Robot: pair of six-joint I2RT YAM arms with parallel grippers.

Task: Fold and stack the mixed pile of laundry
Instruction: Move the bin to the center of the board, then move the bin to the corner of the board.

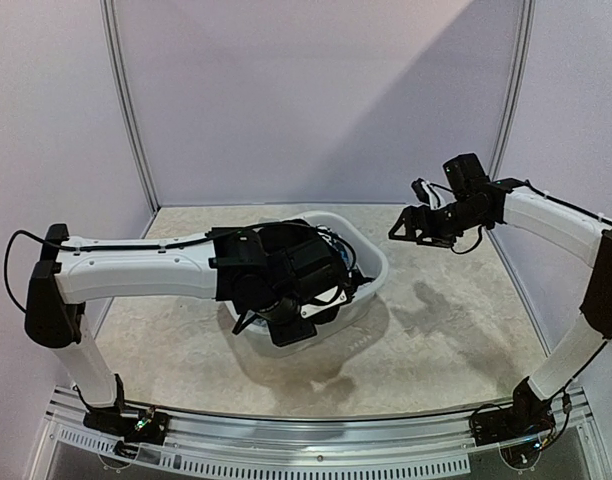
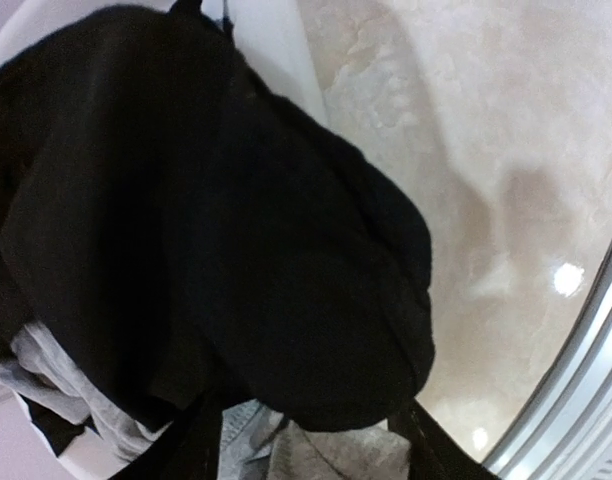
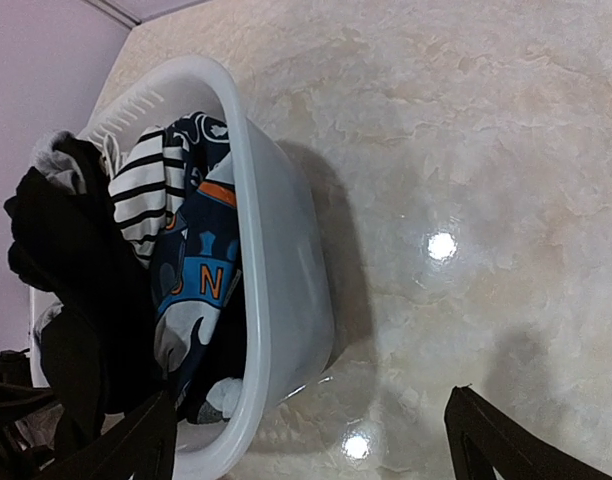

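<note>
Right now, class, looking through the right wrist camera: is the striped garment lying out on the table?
No, the striped garment lies inside the white basket, next to the blue printed piece.

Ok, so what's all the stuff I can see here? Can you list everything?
laundry basket: one, white, standing on the table
black garment: one, black, on top of the pile in the basket
striped piece: one, white and black, inside the basket
printed piece: one, blue, white and orange, inside the basket by its wall
grey cloth: one that shows, light grey, under the black garment
table: one, beige marbled, under everything
left gripper: one, black, over the basket at the black garment, grip unclear
right gripper: one, black, open and empty, in the air right of the basket
</note>
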